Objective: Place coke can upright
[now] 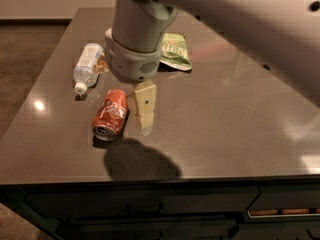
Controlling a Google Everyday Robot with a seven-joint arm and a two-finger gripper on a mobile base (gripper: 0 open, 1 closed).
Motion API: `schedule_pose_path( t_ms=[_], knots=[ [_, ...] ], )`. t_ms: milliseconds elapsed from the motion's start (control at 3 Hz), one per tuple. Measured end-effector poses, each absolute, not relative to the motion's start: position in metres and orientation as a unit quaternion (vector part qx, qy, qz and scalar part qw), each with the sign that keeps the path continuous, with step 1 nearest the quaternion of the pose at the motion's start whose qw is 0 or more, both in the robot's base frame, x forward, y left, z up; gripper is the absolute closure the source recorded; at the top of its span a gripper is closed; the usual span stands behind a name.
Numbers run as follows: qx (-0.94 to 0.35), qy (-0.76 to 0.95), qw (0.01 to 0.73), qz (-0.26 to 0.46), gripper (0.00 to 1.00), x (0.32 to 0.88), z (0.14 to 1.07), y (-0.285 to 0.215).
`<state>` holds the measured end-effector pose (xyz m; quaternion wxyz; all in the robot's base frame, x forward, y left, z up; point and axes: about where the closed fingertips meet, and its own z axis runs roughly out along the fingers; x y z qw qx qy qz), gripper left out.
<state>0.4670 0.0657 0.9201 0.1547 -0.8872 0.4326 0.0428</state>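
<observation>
The coke can (pixel 110 115) is red-orange with white script and lies on its side on the dark grey table (pixel 225 124), its silver top pointing toward the front edge. My gripper (pixel 144 110) hangs from the large grey wrist just to the right of the can, close beside it and a little above the table. Its cream-coloured fingers point down toward the tabletop. It holds nothing that I can see.
A clear plastic water bottle (pixel 88 66) with a white cap lies on its side behind and left of the can. A green snack bag (pixel 175 51) lies behind the wrist. The arm spans the upper right of the view. The table's front edge runs just below the can.
</observation>
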Motion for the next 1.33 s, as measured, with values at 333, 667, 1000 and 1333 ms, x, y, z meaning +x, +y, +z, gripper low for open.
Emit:
schedule_pose_path(
  t_ms=[333, 667, 1000, 1333],
  knots=[
    [-0.908, 0.396, 0.135, 0.029, 0.0, 0.473, 0.904, 0.089],
    [-0.928, 0.36, 0.1, 0.004, 0.0, 0.483, 0.888, 0.095],
    [-0.943, 0.326, 0.067, -0.006, 0.0, 0.485, 0.873, 0.091],
    [-0.955, 0.295, 0.04, -0.006, 0.0, 0.488, 0.862, 0.085]
  ],
)
